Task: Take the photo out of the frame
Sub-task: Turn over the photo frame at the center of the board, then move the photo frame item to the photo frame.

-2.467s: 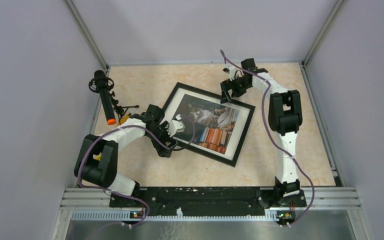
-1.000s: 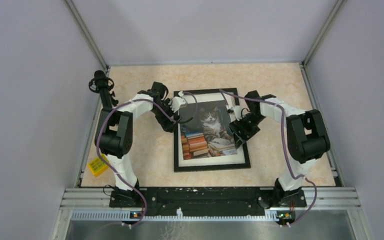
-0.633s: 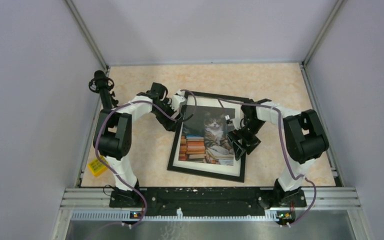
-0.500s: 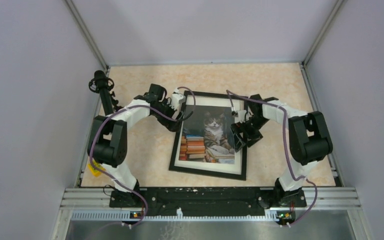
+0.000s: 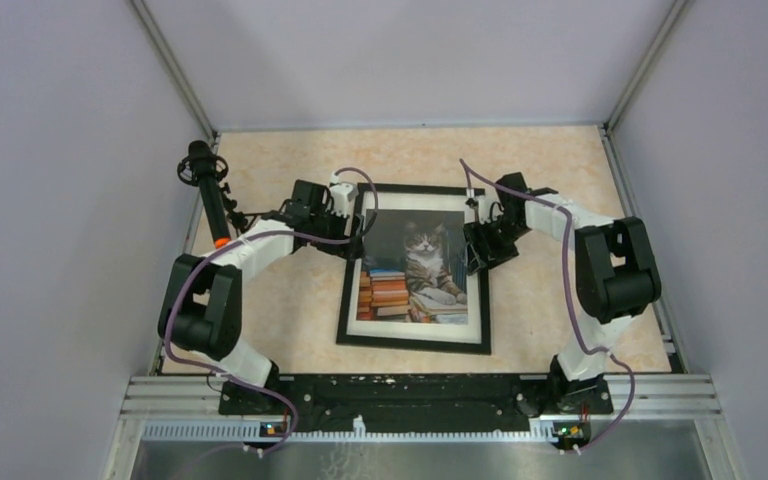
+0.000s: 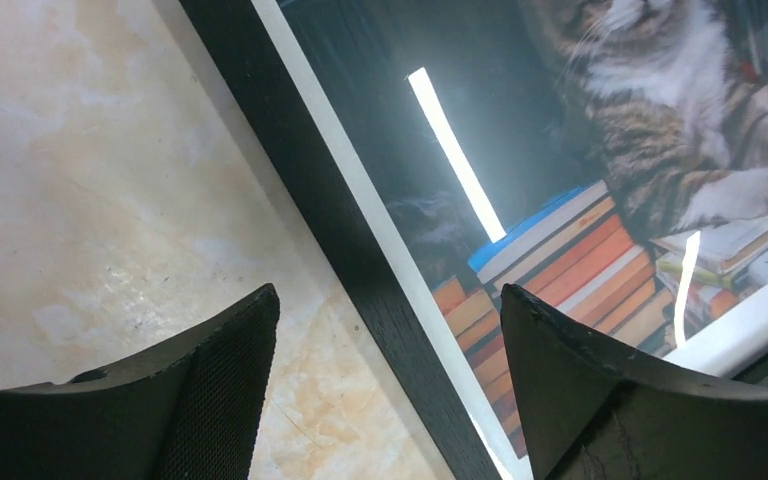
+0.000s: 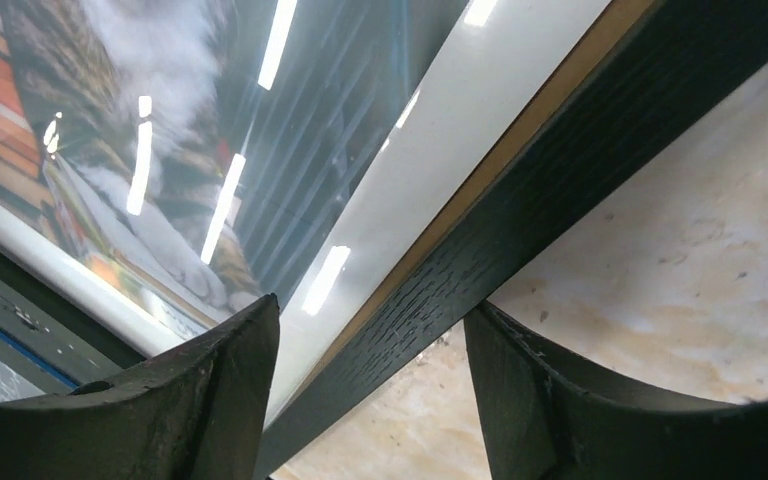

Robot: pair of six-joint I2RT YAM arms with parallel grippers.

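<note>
left gripper [image 6: 388, 295] astride frame [image 5: 412, 343] left edge | right gripper [image 7: 370, 305] astride right edge

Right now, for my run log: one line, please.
frame: flat, face up | photo: inside frame | left hand: open astride left edge | right hand: open astride right edge

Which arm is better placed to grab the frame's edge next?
Left, narrowly. Both straddle side rails of the frame, but the left gripper has its rail centred between its jaws; in the right gripper it sits off-centre.
</note>
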